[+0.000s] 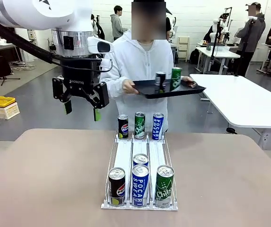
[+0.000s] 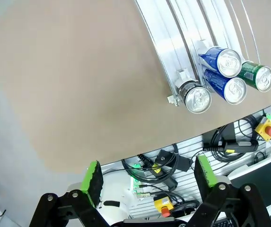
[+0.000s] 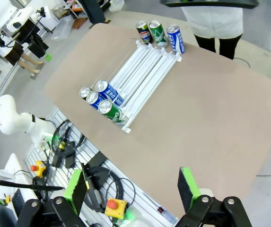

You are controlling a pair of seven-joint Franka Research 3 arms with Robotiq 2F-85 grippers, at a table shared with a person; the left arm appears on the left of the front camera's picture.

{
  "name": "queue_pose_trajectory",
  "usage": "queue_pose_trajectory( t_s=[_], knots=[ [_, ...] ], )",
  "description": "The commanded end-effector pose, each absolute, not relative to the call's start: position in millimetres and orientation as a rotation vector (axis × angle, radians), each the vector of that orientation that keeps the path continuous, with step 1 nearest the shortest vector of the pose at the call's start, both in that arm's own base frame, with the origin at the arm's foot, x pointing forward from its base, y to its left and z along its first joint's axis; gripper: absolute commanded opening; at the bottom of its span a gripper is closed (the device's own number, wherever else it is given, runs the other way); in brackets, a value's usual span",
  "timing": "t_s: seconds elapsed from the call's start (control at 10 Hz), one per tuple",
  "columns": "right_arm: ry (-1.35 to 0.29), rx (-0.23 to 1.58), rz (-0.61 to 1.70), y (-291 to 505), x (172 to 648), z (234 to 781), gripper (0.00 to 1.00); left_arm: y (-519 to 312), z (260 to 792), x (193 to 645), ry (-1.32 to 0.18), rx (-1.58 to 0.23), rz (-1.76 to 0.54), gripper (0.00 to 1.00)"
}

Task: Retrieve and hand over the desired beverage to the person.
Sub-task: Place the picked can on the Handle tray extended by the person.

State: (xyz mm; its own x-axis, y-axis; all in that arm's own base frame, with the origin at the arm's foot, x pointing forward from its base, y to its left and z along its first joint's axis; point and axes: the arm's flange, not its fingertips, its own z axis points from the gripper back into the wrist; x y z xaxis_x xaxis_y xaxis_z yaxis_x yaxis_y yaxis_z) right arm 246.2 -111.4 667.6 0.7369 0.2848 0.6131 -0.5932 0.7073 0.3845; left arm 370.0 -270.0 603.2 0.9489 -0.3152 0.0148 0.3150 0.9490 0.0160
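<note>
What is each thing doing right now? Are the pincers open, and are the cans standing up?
Left pincer: open, empty, hanging above the table.
Right pincer: open, empty, high over the table.
Cans in the rack: all upright, four near, three far.
Tray: held level by the person.
Cans on the tray: upright.

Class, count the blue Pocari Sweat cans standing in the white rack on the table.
3: one at the far end, two in the middle lane near the front, one right before the other.
</note>
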Motion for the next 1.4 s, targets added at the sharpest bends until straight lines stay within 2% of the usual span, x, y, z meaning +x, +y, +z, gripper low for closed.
queue_pose_trajectory(
  t_s=[0.0, 0.3, 0.5, 0.7, 0.9, 1.1, 1.3],
  knots=[
    [-0.560, 0.628, 0.538, -110.4, 247.6, 668.5, 1.00, -241.1, 622.0, 369.8, -0.036, -0.108, -0.387, 1.00],
    [-0.560, 0.628, 0.538, -110.4, 247.6, 668.5, 1.00, -113.1, 663.2, 360.2, -0.121, -0.573, -0.553, 1.00],
    [-0.560, 0.628, 0.538, -110.4, 247.6, 668.5, 1.00, -59.8, 658.4, 348.6, -0.207, -0.742, -0.642, 1.00],
    [-0.560, 0.628, 0.538, -110.4, 247.6, 668.5, 1.00, -22.6, 652.9, 350.3, -0.271, -0.792, -0.663, 1.00],
    [-0.560, 0.628, 0.538, -110.4, 247.6, 668.5, 1.00, -5.5, 649.5, 334.8, -0.338, -0.755, -0.707, 1.00],
    [-0.560, 0.628, 0.538, -110.4, 247.6, 668.5, 1.00, -8.9, 651.0, 315.4, -0.410, -0.694, -0.745, 1.00],
    [-0.560, 0.628, 0.538, -110.4, 247.6, 668.5, 1.00, -18.1, 650.3, 311.3, -0.415, -0.685, -0.742, 1.00]
  ],
)
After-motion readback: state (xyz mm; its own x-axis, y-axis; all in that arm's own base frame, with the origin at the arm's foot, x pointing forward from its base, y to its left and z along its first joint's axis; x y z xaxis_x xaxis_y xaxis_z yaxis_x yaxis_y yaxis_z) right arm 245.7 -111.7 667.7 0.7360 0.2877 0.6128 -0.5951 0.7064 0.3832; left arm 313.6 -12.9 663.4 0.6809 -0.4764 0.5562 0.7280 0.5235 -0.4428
